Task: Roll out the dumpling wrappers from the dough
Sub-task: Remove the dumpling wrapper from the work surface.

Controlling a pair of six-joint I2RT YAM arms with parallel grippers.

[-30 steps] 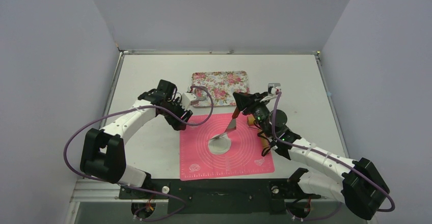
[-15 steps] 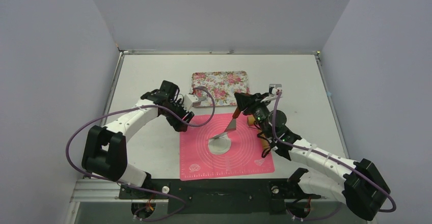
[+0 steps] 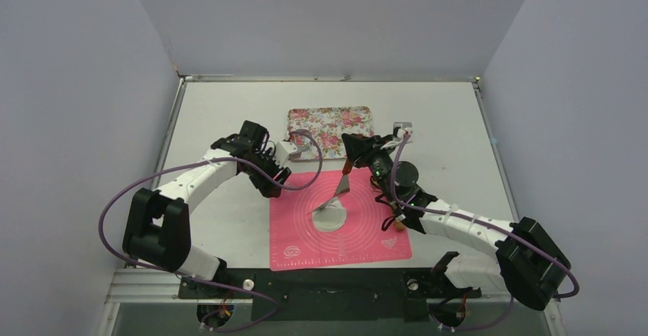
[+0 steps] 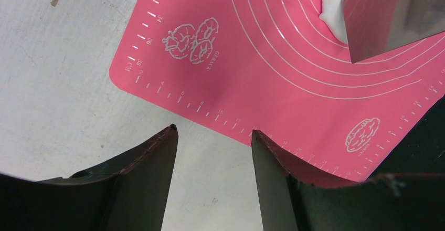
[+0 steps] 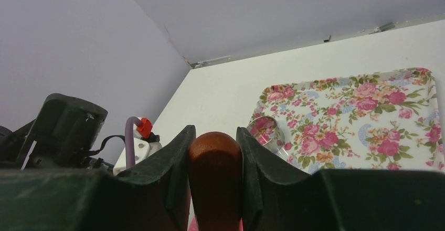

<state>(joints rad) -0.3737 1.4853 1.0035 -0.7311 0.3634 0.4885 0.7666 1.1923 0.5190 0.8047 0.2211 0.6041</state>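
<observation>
Counter (image 3: pixel 229 114): white, walled on three sides; carries everything below.
Mat (image 3: pixel 367 237): pink, printed with rings and ruler marks, lying flat at the near centre of the counter.
Tray (image 3: pixel 359 122): floral, just beyond the mat's far edge; no wrappers can be seen on it.
Right end effector (image 3: pixel 353 156): clamped on the brown handle of the scraper (image 3: pixel 338 192), which slopes down and to the left over the mat.
Left end effector (image 3: pixel 275 182): fingers (image 4: pixel 152 178) spread and holding nothing; it hovers over the mat's far-left corner, where mat meets bare counter.
Dough (image 3: pixel 330 219): a flattened white, roughly round patch near the middle of the mat. The blade's lower edge meets its far side.
Ring (image 5: pixel 265 130): metal cutter, standing on the tray's near-left corner.
Step in hand (judged): working the blade under the dough to free it from the mat, with rolling or cutting to follow.
Technique: keep the blade shallow, nearly flat to the mat, and slide it rather than stab, so the sheet lifts whole instead of tearing.
Support: pressing the free end effector onto the near mat corner would likely stop the mat creeping under the push.
Risk: a steep blade could gouge the soft sheet or bunch it up.
Progress (judged): early, since only one flattened piece shows.
</observation>
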